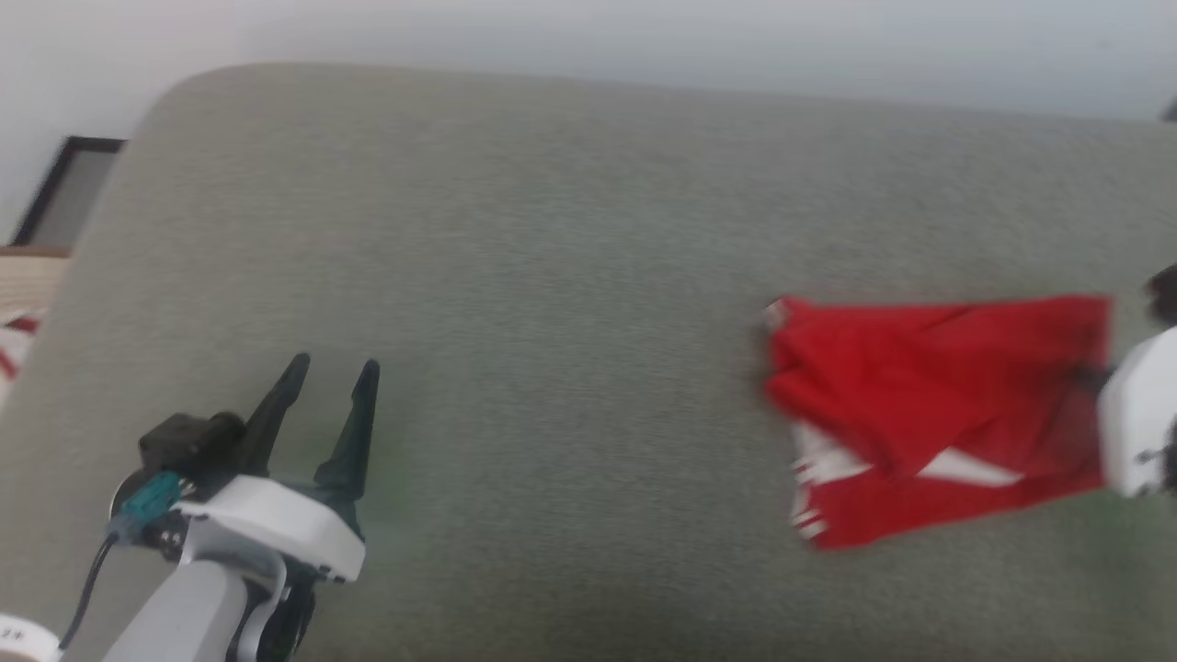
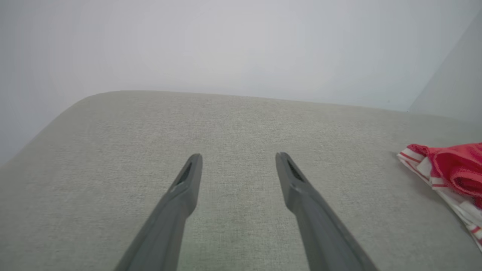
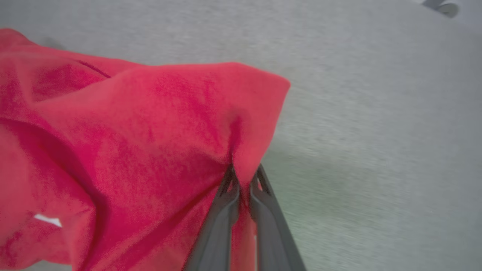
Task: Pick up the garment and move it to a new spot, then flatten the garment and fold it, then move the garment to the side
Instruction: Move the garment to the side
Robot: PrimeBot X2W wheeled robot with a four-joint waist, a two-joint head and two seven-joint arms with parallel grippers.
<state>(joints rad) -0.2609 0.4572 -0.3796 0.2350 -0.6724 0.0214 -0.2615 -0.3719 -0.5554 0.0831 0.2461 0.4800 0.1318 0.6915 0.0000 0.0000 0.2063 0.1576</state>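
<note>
The bright red garment (image 1: 929, 405) with white striped trim lies folded at the right of the grey-green cushioned surface (image 1: 552, 322). My right gripper (image 3: 244, 171) is shut on a pinched fold of the garment (image 3: 150, 143) near its right edge; in the head view its white wrist (image 1: 1138, 423) sits at the garment's right side. My left gripper (image 1: 333, 368) is open over bare cushion at the lower left, far from the cloth. In the left wrist view the gripper (image 2: 238, 158) has nothing between its fingers, and the garment's trimmed edge (image 2: 448, 169) lies at the right.
A pale wall runs behind the cushion. A dark-framed panel (image 1: 69, 188) leans at the far left, with a red-striped white cloth (image 1: 17, 345) at the left edge. Bare cushion spreads between the two grippers.
</note>
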